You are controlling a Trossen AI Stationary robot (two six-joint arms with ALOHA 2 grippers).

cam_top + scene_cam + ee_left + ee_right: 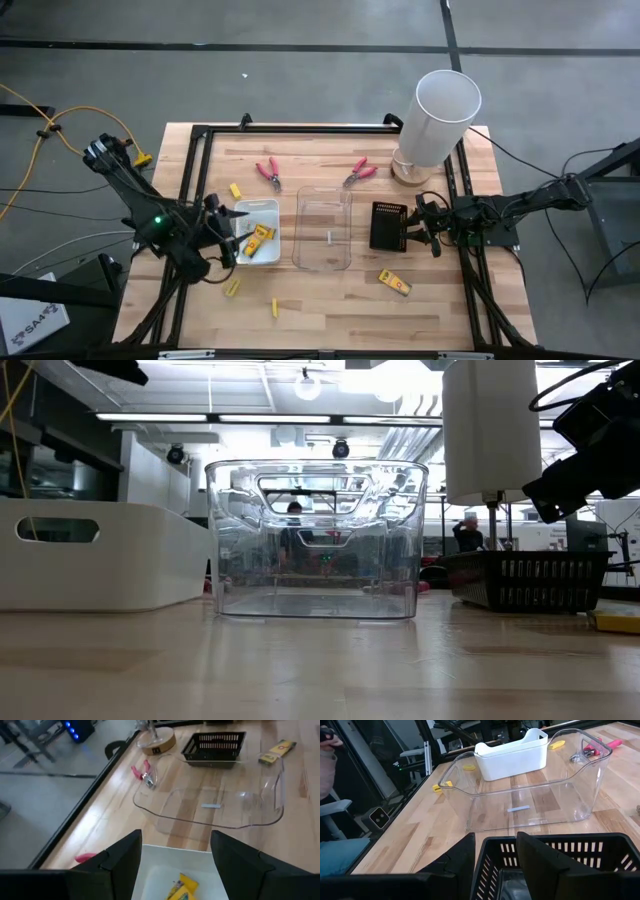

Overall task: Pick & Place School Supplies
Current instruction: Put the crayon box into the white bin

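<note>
My left gripper point(175, 837) hangs open above the white tray point(268, 212) at the table's left, with nothing between its fingers. A yellow box point(181, 887) lies in that tray below it. Two pink-handled pliers point(268, 172) point(360, 171) lie toward the far edge. More yellow pieces lie on the wood: one point(236, 190) beyond the white tray, two point(232, 287) point(275, 308) near the front and a box point(394, 283) at the front right. My right gripper point(496, 840) stands open at the right wall of a black slotted basket point(388, 225). My right gripper's fingertips stand level at the black basket's right wall point(500, 842), coming from the table's right. I cannot tell whether they touch it.
A clear tray point(323, 228) stands in the middle, between the white tray and the black basket. A tall white cylinder point(440, 115) stands on a wooden disc at the far right. A black frame runs along the table's left, far and right edges.
</note>
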